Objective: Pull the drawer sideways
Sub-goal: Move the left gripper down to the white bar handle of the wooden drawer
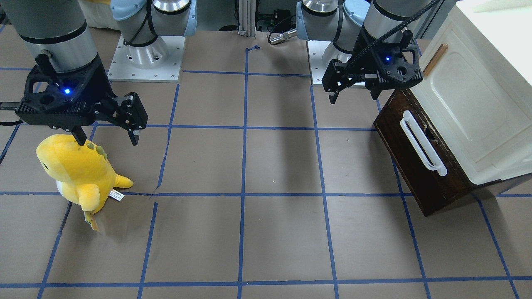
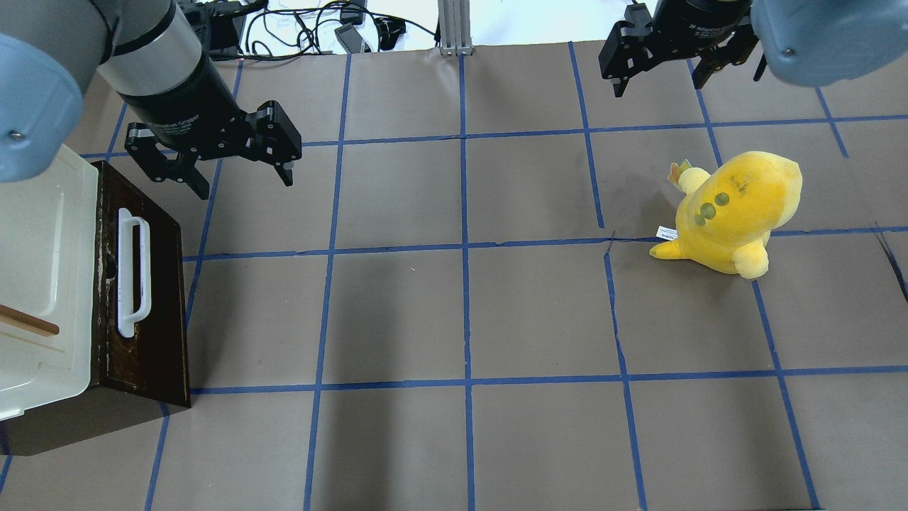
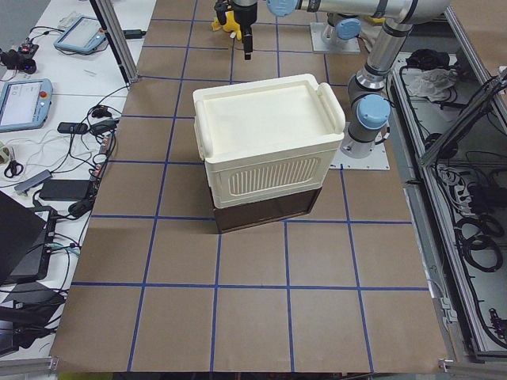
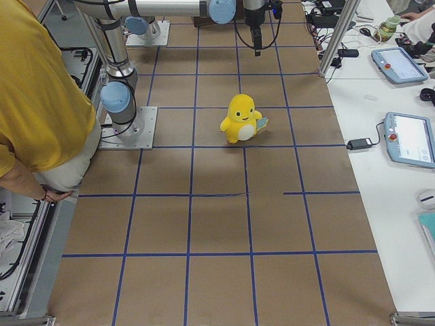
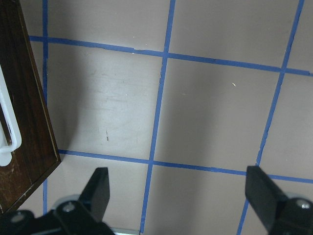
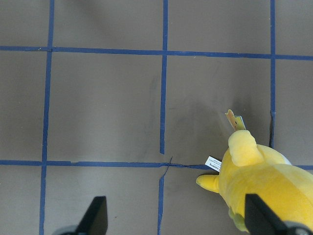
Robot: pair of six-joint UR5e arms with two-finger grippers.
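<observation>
The drawer (image 1: 432, 182) has a dark brown wooden front and a long white bar handle (image 1: 422, 141), and sits under a cream cabinet at the table's left end. It also shows in the overhead view (image 2: 159, 284) and at the left edge of the left wrist view (image 5: 27, 112). None of its inside shows. My left gripper (image 1: 353, 97) (image 2: 245, 186) (image 5: 178, 191) is open and empty. It hovers beside the drawer front's far end, apart from the handle. My right gripper (image 1: 107, 140) (image 2: 656, 85) (image 6: 176, 215) is open and empty, far away.
The cream-white cabinet (image 1: 478, 104) (image 2: 42, 248) has a door panel with a small wooden handle (image 1: 435, 58). A yellow plush toy (image 1: 79, 174) (image 2: 731, 213) (image 6: 264, 181) stands near my right gripper. A person in a yellow shirt (image 4: 34, 102) stands beside the robot.
</observation>
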